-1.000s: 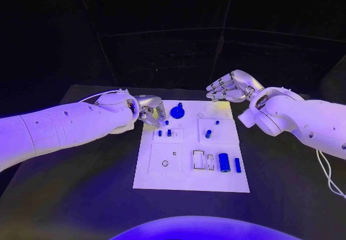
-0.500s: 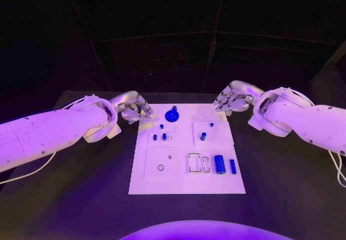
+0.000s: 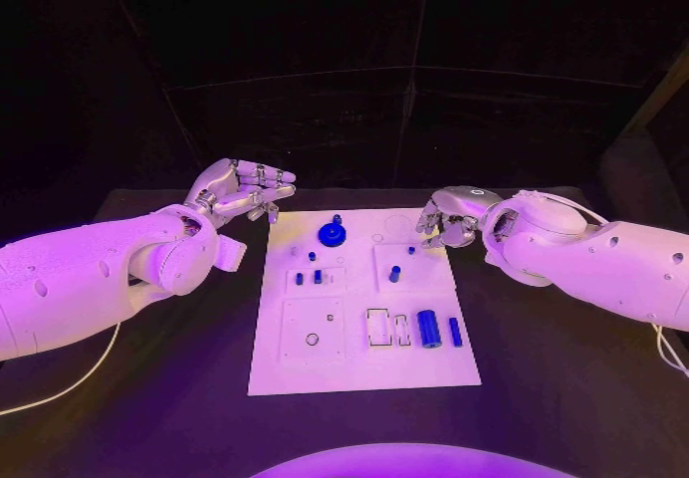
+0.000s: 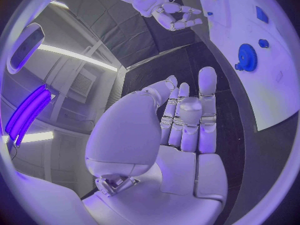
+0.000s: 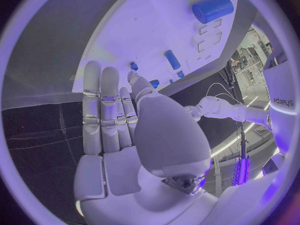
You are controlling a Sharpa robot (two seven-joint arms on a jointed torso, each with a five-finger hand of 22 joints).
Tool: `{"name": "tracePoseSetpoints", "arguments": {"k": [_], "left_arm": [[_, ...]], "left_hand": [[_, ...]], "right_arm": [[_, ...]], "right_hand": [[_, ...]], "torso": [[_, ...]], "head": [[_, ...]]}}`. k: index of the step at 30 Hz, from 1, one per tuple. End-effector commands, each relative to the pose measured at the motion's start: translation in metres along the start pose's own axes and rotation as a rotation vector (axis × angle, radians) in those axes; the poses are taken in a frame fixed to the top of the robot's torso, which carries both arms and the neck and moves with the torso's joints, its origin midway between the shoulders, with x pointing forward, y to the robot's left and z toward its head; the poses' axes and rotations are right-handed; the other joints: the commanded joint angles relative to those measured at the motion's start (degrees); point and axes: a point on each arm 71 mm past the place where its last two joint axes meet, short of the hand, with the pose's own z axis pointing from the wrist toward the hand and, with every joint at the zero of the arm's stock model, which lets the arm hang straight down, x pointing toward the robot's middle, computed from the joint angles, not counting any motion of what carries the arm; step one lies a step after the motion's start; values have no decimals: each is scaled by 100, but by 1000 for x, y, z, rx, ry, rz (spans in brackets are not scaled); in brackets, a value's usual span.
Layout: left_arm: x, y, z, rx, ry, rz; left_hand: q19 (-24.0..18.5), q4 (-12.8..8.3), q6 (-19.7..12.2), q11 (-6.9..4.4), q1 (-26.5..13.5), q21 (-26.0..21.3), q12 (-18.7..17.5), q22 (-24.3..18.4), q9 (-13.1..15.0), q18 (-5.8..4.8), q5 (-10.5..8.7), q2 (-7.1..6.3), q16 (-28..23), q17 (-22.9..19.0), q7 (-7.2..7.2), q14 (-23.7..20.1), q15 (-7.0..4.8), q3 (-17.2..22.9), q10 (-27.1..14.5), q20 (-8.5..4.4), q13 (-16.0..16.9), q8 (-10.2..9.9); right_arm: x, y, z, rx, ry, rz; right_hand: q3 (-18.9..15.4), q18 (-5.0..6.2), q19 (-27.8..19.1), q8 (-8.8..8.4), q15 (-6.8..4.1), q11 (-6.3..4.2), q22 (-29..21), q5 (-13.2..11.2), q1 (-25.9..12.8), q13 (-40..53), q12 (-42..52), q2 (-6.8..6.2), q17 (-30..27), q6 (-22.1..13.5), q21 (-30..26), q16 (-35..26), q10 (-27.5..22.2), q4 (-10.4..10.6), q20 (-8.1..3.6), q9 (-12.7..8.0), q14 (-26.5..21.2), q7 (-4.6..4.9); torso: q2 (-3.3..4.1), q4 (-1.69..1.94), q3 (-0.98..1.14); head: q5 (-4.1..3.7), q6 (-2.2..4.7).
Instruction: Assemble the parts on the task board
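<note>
The white task board (image 3: 359,363) lies in the middle of the black table. A blue gear (image 3: 332,234) stands near its far edge, with small blue pegs (image 3: 308,278) and a short peg (image 3: 393,274) behind the middle. A blue cylinder (image 3: 428,322) and a thin blue bar (image 3: 455,332) lie at the near right. My left hand (image 3: 237,187) hovers beyond the board's far left corner, holding nothing; its fingers (image 4: 181,120) are straight, and the gear (image 4: 247,56) lies off to one side. My right hand (image 3: 445,216) hangs over the far right corner, empty, its fingers (image 5: 109,110) pointing down.
Rectangular recesses (image 3: 376,327) and a round hole (image 3: 312,339) mark the board's near half. Bare black table (image 3: 158,378) surrounds the board on all sides. My two white forearms flank the board's far half.
My left hand has drawn away from the gear, out past the board's far left corner. My right hand has come down to the far right corner. The camera has shifted.
</note>
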Motion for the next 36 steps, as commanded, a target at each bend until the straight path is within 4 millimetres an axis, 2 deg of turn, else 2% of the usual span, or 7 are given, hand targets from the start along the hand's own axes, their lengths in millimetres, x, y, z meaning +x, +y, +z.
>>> {"name": "tracePoseSetpoints", "arguments": {"k": [1,9,16,36], "left_arm": [[-2,-5,-1,55,-52,-128],[0,-5,-1,53,-41,-148],[1,-5,-1,49,-38,-156],[2,-4,-1,29,-32,-173]], "left_hand": [[-49,-18,29,-8,7,-30,38,-10,-4,75,33,52,-32,-12,-22,-40,3,17,45,-11,8,28],[-59,-24,34,-12,4,-46,63,-18,-3,75,37,54,-44,-42,-23,-57,0,14,58,-14,12,38],[-62,-27,36,-13,2,-50,72,-20,-3,75,37,53,-56,-68,-24,-68,-1,12,61,-15,14,43],[-70,-34,32,-12,-5,-60,86,-25,-5,74,40,43,-69,-98,-20,-87,-2,4,57,-17,14,48]], "right_arm": [[4,3,2,-1,20,-68],[14,12,5,-33,46,-66],[18,18,7,-48,65,-64],[31,22,14,-48,117,-64]], "right_hand": [[84,28,-83,7,0,5,211,-40,-3,3,-7,-44,135,-39,240,164,-37,23,8,5,74,1],[334,-62,-102,13,8,-4,1212,-41,13,1,2,-100,848,-13,1188,901,-32,58,31,8,62,2],[552,-136,-43,19,0,-15,1857,-30,37,1,16,-117,1392,44,1772,1460,28,61,34,11,111,-4],[1372,-212,-119,26,9,-20,2669,-64,8,2,-2,-230,1951,132,2541,2109,94,-1,59,16,52,-4]], "torso": [[0,6,2],[0,3,3],[-1,-3,2],[2,0,4]], "head": [[-6,4],[9,-2],[9,-1],[-1,-32]]}}
